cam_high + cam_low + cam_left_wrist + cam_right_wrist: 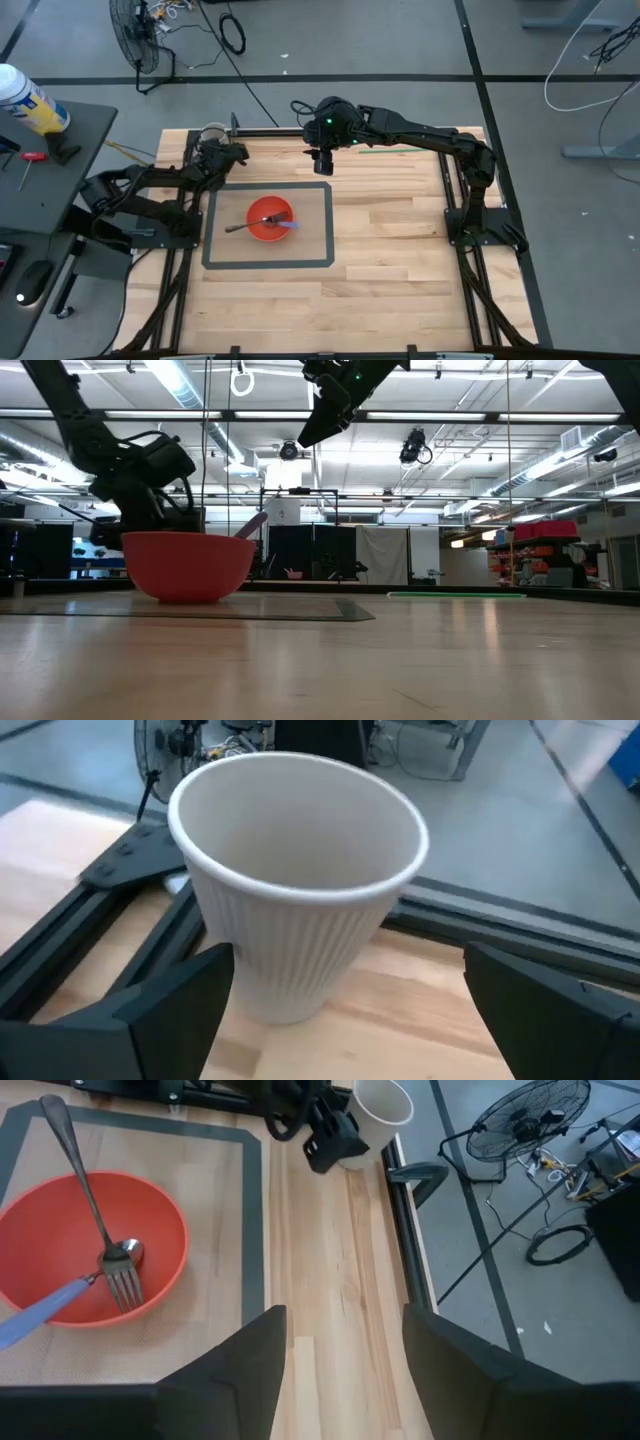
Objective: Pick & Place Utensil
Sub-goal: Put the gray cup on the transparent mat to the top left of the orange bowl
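A red bowl (pixel 269 219) stands on the table inside a grey taped square; it also shows in the right wrist view (pixel 90 1245). A metal fork (pixel 95 1215) and a blue-handled spoon (pixel 60 1295) lie in it, heads in the bowl, handles over the rim. A white ribbed paper cup (pixel 295 880) stands upright at the table's far left corner. My left gripper (pixel 345 1005) is open just short of the cup, one finger on each side. My right gripper (pixel 345 1355) is open and empty, high above the table's far side, beyond the bowl.
Black frame rails run along the table's left and far edges (pixel 120 910). A green strip (pixel 390 150) lies at the far edge. Bare wood lies right of the taped square (pixel 400 250).
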